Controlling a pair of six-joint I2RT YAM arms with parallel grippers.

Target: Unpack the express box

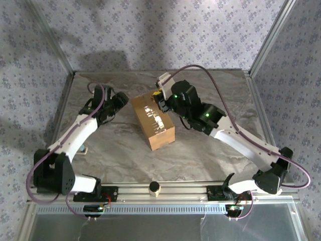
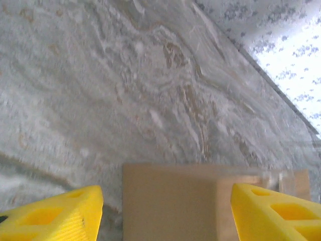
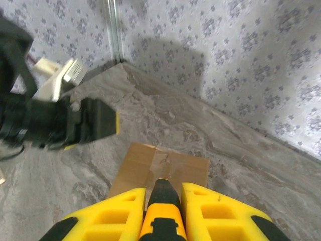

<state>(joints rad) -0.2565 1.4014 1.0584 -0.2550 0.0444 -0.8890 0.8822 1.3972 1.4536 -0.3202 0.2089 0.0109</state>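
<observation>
Left pincer (image 2: 166, 196) stood wide, with nothing in it, at roughly 10 o'clock of the box (image 1: 153, 120). Its yellow fingers (image 2: 50, 218) were still short of the box's far end and did not look to be clamping it.

The box lay mid-bench, with its long axis running 11 to 5 o'clock and its flaps shut under tape (image 1: 154, 116).

Right pincer (image 3: 161, 193) was at the box's 1 o'clock, over the far top edge, and gripped narrow on a yellow-and-black cutter (image 3: 161, 221) pointing down at the seam.

Step, as judged: slit the tape. To do it well:
- Keep the cut shallow.
- Follow the centre seam.
- Brace the far end with the left pincer so the box does not skid.

Materials:
- The cardboard was matte tan with square edges.
- The tape was glossy and threw glare.
- The bench (image 1: 200, 150) was grey, marbled and smooth-looking.
- The fingers were hard yellow plastic with hollow pockets.
</observation>
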